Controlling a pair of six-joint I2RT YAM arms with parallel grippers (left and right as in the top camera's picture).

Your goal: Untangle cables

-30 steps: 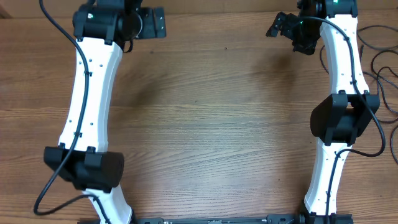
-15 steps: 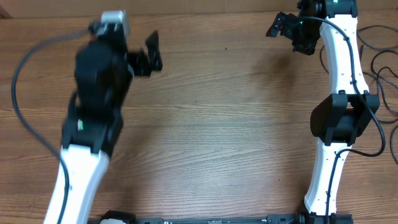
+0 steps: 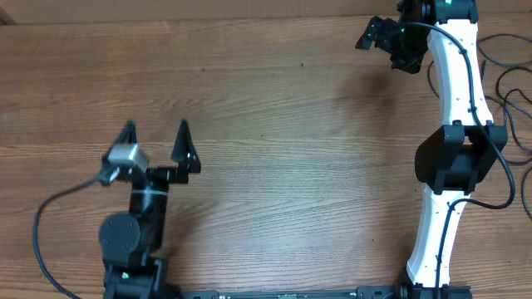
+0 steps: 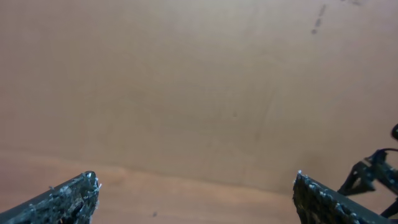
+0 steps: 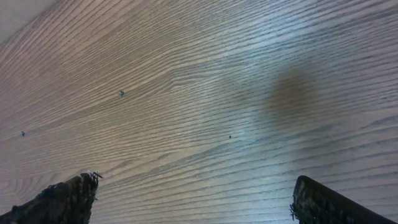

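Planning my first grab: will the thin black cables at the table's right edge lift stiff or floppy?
Probably floppy and light: the cables are thin and lie in loose curves. Their loops seem to overlap, so lifting one may drag another.

Robotics lab: left arm [image 3: 131, 234] and right arm [image 3: 456, 79] at wood-grain table [image 3: 291, 166].

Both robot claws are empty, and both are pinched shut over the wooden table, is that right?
Not shut: both are open. The overhead view shows the left gripper with its fingers spread, and the right wrist view shows the right gripper with its tips far apart. Both are empty over the wooden table.
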